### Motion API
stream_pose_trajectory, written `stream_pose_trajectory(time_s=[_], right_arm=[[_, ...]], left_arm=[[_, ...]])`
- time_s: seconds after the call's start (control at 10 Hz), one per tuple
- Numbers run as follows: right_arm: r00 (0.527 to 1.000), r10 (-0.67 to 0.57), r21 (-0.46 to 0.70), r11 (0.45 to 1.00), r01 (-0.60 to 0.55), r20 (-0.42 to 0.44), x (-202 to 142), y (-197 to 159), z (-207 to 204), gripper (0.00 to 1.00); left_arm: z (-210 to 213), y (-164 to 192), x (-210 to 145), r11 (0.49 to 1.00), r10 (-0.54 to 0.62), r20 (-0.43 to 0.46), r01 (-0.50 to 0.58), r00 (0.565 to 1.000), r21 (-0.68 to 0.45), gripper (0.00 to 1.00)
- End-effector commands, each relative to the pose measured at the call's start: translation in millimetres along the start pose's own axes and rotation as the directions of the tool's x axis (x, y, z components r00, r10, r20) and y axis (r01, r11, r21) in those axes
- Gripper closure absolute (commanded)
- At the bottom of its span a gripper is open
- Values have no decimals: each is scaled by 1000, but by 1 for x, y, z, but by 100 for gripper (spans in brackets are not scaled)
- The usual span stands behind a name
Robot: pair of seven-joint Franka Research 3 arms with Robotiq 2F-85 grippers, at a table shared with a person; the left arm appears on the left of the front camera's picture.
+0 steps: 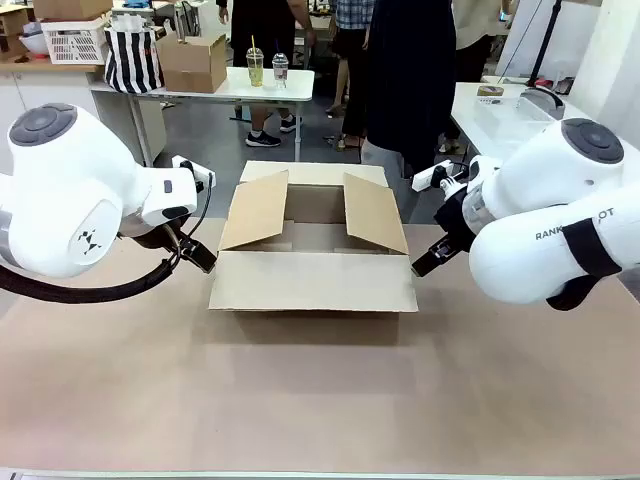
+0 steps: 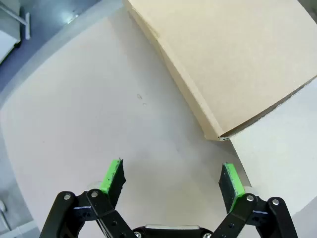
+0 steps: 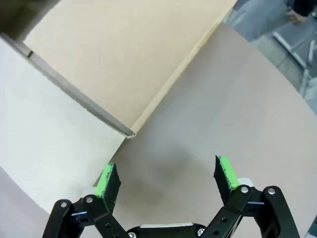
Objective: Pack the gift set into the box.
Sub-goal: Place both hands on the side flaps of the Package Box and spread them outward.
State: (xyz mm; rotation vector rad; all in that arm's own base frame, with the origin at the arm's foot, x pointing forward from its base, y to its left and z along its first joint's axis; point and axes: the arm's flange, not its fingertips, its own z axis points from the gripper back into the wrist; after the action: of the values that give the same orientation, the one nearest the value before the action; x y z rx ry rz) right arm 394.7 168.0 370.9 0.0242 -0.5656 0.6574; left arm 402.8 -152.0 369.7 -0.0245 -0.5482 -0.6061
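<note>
Box: is being stood at the middle of the table, between the 2 arms, so that it is being offered equally to either side.
Flaps: all 4 are being presented unfolded. The near one is being laid out flat toward the robot, the far one is being tipped back, and the 2 side ones are being stood at a slant, so the mouth is being held open for loading from above.
Box interior: is being shown through the gap between the 2 side flaps, and it looks empty.
Left gripper: is being held low over the table, just beside the box's near left corner. Its green pads are being spread wide, with nothing between them.
Right gripper: is being held in a mirrored pose just beside the near right corner. Its pads are likewise being spread, and nothing is being gripped.
Reason for pose, as judged: the opening is probably being left free for the gift set, with both grippers being readied to steady the box or work its flaps.
Task stage, as judged: packing is not yet being done by either arm.
Risk, as judged: the mouth is being narrowed by the 2 slanted side flaps, and anything lowered in could be snagged on them.
</note>
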Motion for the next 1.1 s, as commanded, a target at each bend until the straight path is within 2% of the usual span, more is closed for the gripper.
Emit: stream_pose_trajectory(time_s=[0.0, 1.0], right_arm=[[1000, 0, 0, 1000, 0, 1, 0, 0, 0, 0], [1000, 0, 0, 1000, 0, 1, 0, 0, 0, 0]], left_arm=[[0, 0, 0, 1000, 0, 2, 0, 1000, 1, 0], [0, 0, 0, 1000, 0, 2, 0, 1000, 1, 0]])
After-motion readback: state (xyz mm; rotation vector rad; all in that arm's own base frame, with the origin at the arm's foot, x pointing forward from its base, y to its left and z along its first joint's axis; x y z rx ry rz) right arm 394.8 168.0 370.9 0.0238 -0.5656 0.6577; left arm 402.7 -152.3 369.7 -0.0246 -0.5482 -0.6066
